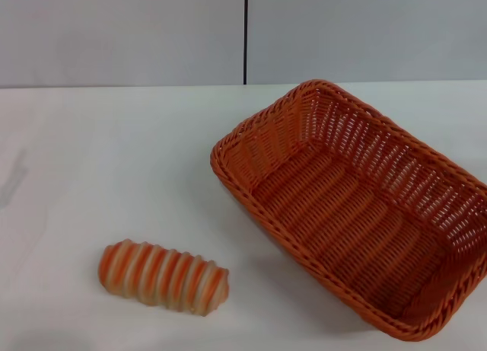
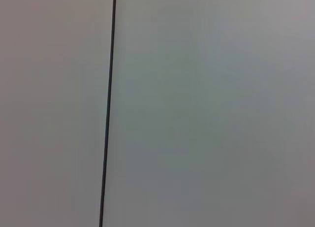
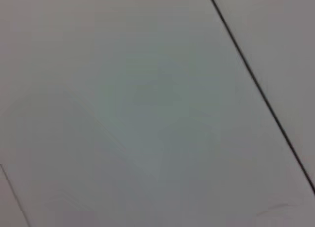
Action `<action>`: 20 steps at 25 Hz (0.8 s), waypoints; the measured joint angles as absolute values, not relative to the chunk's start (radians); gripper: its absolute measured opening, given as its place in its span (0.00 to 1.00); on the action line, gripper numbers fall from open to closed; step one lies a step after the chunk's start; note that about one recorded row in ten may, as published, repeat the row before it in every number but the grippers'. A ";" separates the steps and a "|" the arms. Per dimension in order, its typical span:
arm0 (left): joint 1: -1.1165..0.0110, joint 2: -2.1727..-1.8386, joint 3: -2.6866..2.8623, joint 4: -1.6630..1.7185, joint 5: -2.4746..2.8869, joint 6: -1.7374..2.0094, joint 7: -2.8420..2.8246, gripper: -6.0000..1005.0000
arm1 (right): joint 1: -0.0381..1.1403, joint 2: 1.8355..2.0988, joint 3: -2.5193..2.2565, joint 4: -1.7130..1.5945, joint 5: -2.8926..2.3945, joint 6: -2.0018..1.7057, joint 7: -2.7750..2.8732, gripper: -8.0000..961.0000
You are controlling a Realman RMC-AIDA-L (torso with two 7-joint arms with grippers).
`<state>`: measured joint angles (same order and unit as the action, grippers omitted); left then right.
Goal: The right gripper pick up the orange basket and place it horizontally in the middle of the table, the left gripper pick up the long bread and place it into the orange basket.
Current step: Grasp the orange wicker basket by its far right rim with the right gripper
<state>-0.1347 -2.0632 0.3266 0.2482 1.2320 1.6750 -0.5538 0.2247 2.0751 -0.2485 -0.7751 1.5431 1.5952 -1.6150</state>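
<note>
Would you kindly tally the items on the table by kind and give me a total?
Orange basket: 1
Long bread: 1
Total: 2, both resting on the table, apart from each other. Neither end effector shows in any view.

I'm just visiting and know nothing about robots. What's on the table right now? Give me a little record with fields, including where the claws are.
surface: white table
container: orange basket, on the table's right side, set at a slant, empty
food item: long bread, striped orange and cream, lying on the table to the left of the basket and nearer the robot, not touching it
left claw: not in view
right claw: not in view
wrist cameras: show only a plain grey wall with a dark seam
task progress: nothing picked up yet
</note>
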 joint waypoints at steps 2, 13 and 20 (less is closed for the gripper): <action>-0.140 -2.064 0.327 0.246 1.232 1.677 -0.554 0.81 | 0.243 2.073 -0.248 -0.875 1.469 1.591 -1.478 0.68; -0.142 -2.063 0.333 0.225 1.235 1.707 -0.554 0.81 | 0.430 2.039 -0.589 -1.282 0.947 1.594 -0.827 0.68; -0.128 -2.060 0.332 0.225 1.237 1.710 -0.554 0.81 | 0.562 2.000 -0.763 -1.234 0.762 1.635 -0.668 0.68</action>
<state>-0.1283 -2.0602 0.3320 0.2248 1.2372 1.7101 -0.5537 0.5618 2.0000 -0.7629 -1.2342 0.7623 1.6349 -0.6678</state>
